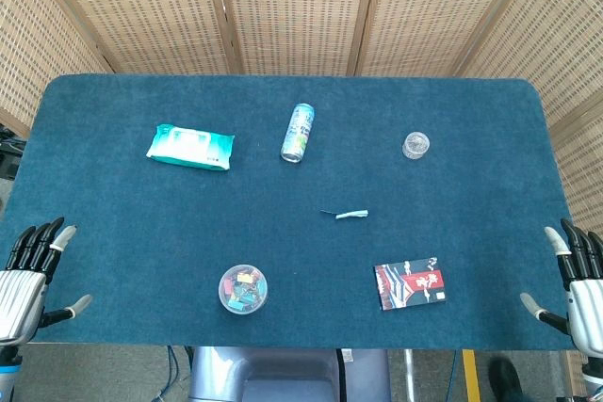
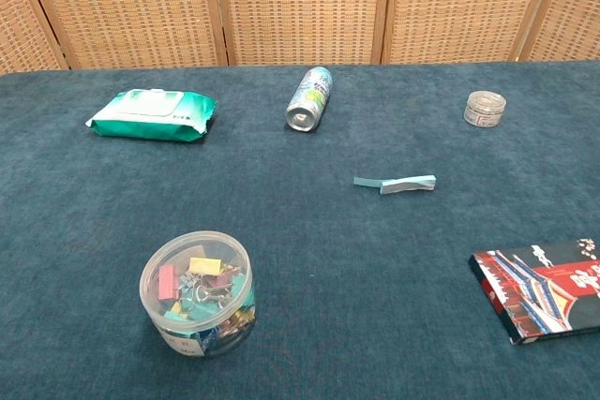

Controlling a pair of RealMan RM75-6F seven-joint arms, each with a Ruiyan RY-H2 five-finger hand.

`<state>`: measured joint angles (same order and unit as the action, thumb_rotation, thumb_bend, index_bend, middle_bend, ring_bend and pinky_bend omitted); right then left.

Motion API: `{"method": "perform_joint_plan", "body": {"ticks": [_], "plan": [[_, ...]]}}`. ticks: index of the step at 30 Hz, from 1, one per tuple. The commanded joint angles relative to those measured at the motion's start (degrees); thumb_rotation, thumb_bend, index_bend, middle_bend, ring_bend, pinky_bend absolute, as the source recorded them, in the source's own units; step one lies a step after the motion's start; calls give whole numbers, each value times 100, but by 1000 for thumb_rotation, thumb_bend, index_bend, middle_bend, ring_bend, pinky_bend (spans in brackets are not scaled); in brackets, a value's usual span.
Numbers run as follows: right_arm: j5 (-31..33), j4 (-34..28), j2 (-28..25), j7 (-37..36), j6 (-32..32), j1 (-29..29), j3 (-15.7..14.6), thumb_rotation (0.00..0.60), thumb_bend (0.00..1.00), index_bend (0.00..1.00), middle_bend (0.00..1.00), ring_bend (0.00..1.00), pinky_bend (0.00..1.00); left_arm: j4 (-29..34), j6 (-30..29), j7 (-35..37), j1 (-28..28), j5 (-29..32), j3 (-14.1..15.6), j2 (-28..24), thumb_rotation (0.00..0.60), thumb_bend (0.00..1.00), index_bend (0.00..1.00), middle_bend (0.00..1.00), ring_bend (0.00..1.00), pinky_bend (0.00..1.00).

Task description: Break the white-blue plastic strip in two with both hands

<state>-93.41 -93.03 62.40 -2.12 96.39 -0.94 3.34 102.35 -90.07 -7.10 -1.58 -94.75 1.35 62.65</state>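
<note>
The white-blue plastic strip (image 1: 350, 215) lay flat near the middle of the blue surface (image 1: 122, 233), untouched and well apart from both hands. Behind it lay a drink can (image 1: 298, 133) on its side, with a pack of wipes (image 1: 189, 148) to the left and a small clear jar (image 1: 415, 145) to the right. Nearer the front edge stood a tub of binder clips (image 1: 243, 288) and a red-black box (image 1: 410, 284). The left hand (image 1: 28, 275) and the right hand (image 1: 575, 280) rested at the front corners, fingers spread, holding nothing.
</note>
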Motion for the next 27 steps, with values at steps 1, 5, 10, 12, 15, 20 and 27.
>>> {"method": "perform_joint_plan", "body": {"ticks": [1, 5, 10, 12, 15, 20, 27], "plan": [[-9, 4, 4, 13, -39, 18, -9, 600, 0, 0, 0, 0, 0, -4, 13, -17, -2, 10, 0, 6, 600, 0, 0, 0, 0, 0], [-77, 21, 30, 98, -306, 217, 18, 600, 0, 0, 0, 0, 0, -14, 32, -63, -17, 52, -32, 39, 600, 0, 0, 0, 0, 0], [-103, -19, 2, 384, -1164, 917, 270, 600, 0, 0, 0, 0, 0, 13, 104, -133, -61, 249, -137, 74, 600, 0, 0, 0, 0, 0], [-72, -45, -8, 512, -1540, 1260, 438, 600, 0, 19, 0, 0, 0, 24, 130, -233, -81, 313, -178, 114, 600, 0, 0, 0, 0, 0], [21, -20, 59, 610, -2139, 1803, 691, 600, 0, 105, 0, 0, 0, 21, 172, -410, -112, 386, -223, 194, 600, 0, 0, 0, 0, 0], [608, 358, 497, 513, -3347, 2678, 1016, 600, 9, 272, 0, 0, 0, 25, 266, -607, -163, 565, -300, 287, 600, 0, 0, 0, 0, 0], [1539, 1325, 1488, 611, -4584, 3505, 1180, 600, 155, 338, 0, 0, 0, 2, 416, -770, -242, 823, -395, 372, 600, 0, 0, 0, 0, 0]]}}
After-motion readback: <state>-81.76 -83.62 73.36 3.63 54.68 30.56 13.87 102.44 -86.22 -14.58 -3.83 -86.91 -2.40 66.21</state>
